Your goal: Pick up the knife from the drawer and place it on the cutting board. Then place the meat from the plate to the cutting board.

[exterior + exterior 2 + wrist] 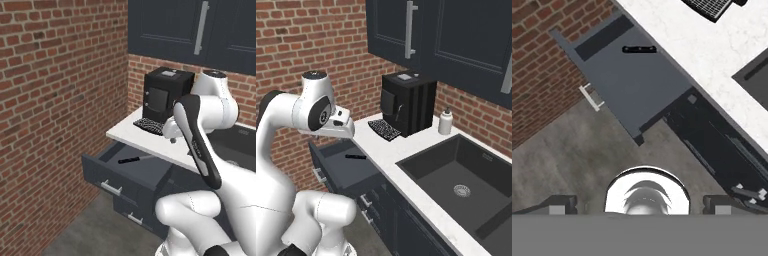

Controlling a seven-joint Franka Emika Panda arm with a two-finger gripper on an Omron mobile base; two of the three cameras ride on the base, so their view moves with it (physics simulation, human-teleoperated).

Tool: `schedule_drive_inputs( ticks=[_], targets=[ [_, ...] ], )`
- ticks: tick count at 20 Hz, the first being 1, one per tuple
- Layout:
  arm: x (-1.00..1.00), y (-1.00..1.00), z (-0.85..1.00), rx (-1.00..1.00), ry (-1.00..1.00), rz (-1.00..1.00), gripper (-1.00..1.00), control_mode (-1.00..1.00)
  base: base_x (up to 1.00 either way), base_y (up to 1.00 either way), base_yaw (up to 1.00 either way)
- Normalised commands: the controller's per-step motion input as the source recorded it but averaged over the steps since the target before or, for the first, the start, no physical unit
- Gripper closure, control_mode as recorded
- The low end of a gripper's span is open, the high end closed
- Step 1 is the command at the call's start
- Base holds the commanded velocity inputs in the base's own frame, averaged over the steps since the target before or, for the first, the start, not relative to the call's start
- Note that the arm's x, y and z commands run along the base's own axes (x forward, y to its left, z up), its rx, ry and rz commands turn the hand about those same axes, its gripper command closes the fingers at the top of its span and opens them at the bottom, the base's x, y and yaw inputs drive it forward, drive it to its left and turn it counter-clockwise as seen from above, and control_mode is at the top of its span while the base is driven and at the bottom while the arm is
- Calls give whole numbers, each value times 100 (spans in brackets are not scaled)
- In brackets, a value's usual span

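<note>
The drawer stands pulled out from under the white countertop, its short silver bar handle on the front panel facing the brick wall side of the room. The knife lies flat on the drawer floor near the back, close to the counter edge; from the right base view the knife shows as a short dark bar on the grey drawer bottom, and from the hand view its black handle sits in the far part of the drawer, with the blade too faint to make out. The gripper hangs above the floor in front of the counter, well above the knife and touching nothing; whether its fingers are apart or together cannot be told, since the wrist hides them in the base views, though in the hand view the two dark fingertips sit far toward opposite sides of the picture. On the counter behind stands a black coffee machine with a dark grille tray in front, a small white bottle to its side, and a dark sink beyond. Dark upper cabinets with silver handles hang above.
</note>
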Motion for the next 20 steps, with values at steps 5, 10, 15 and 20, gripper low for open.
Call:
schedule_drive_inputs(
  ticks=[5, 10, 15, 20],
  targets=[
    [2, 10, -36, 0, 18, 9, -100, -100, 0, 0, 0],
    [51, 47, -53, -7, 6, 0, -100, -100, 0, 0, 0],
    [95, 63, -64, -11, 1, -3, -100, -100, 0, 0, 0],
    [91, 24, -66, 6, 8, -4, -100, -100, 0, 0, 0]
  ],
)
